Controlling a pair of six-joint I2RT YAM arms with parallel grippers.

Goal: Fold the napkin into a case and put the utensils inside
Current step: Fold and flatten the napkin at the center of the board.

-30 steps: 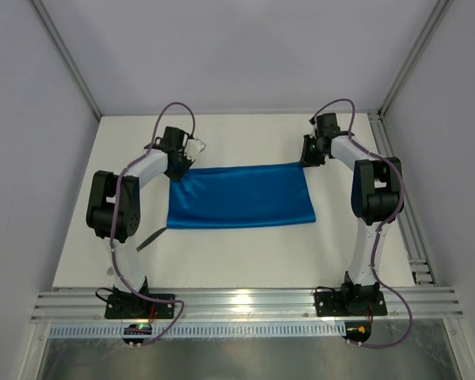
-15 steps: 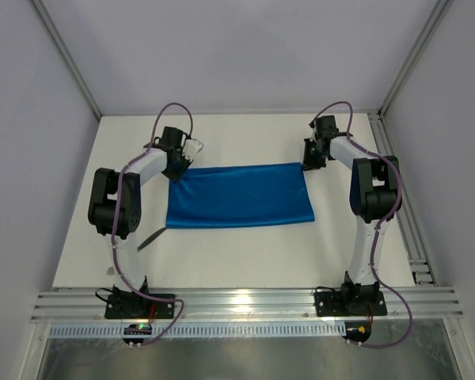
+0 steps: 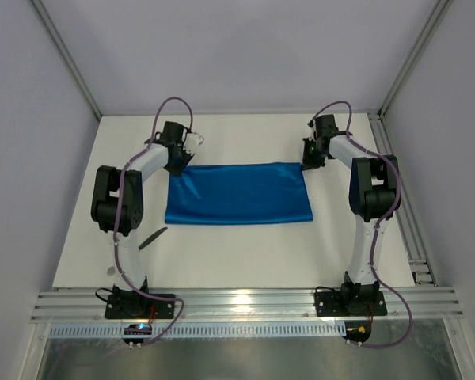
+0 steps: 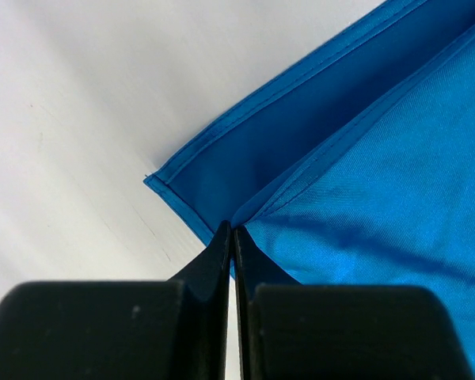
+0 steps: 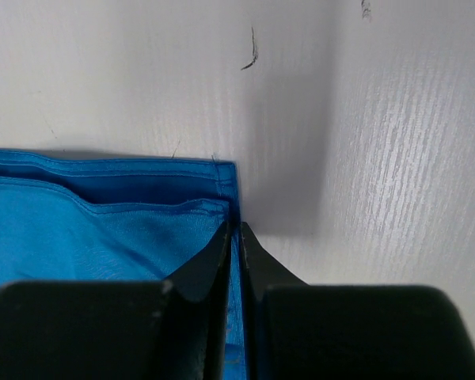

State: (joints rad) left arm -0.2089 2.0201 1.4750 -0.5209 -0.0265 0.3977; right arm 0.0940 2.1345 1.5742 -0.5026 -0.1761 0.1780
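The bright blue napkin (image 3: 239, 194) lies folded double as a wide rectangle in the middle of the white table. My left gripper (image 3: 176, 164) is shut on the upper layer's far left corner; in the left wrist view the gripper (image 4: 232, 231) pinches that layer of the napkin (image 4: 380, 182) just short of the lower layer's edge. My right gripper (image 3: 307, 161) is shut on the far right corner; in the right wrist view it (image 5: 233, 227) grips the napkin (image 5: 103, 229) at the edge. The dark grey knife-like piece (image 3: 152, 237) lies near the left arm. The fork is not in view.
The white table (image 3: 245, 261) ends at a metal rail (image 3: 245, 302) in front and a slotted rail (image 3: 412, 229) on the right. Grey walls close in the back and sides. Both arms reach to the napkin's far corners.
The left gripper has moved slightly away from its arm base with the napkin's corner. The napkin's near edge has slid a little farther back. More of the dark knife-like piece shows beside the left arm.
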